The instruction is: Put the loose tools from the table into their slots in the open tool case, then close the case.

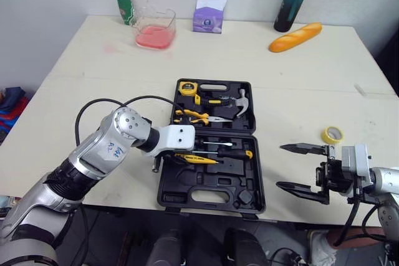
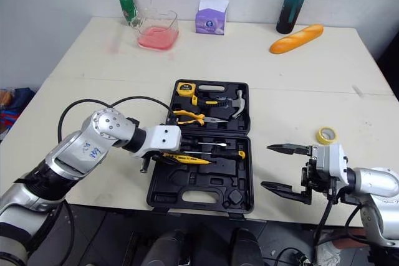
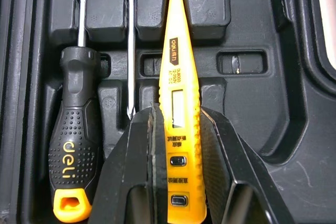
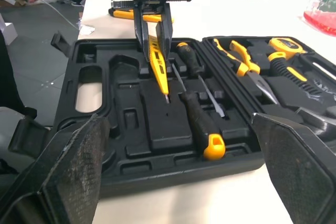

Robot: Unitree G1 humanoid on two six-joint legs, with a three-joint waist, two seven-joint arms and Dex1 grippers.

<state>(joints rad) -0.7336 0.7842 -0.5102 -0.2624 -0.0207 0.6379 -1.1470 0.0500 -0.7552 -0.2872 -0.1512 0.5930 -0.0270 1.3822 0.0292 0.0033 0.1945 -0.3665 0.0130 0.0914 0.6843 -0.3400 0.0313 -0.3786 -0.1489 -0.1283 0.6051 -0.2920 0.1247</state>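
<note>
The yellow tester pen (image 3: 178,93) is sitting over the screwdriver slots in the near half of the open tool case (image 1: 212,199), clamped between the left gripper's (image 3: 176,114) 2 fingers. The left arm is reaching in from the case's left side. The right gripper (image 1: 279,166) is hovering right of the case, fingers spread wide, near a yellow tape roll (image 1: 332,134).
</note>
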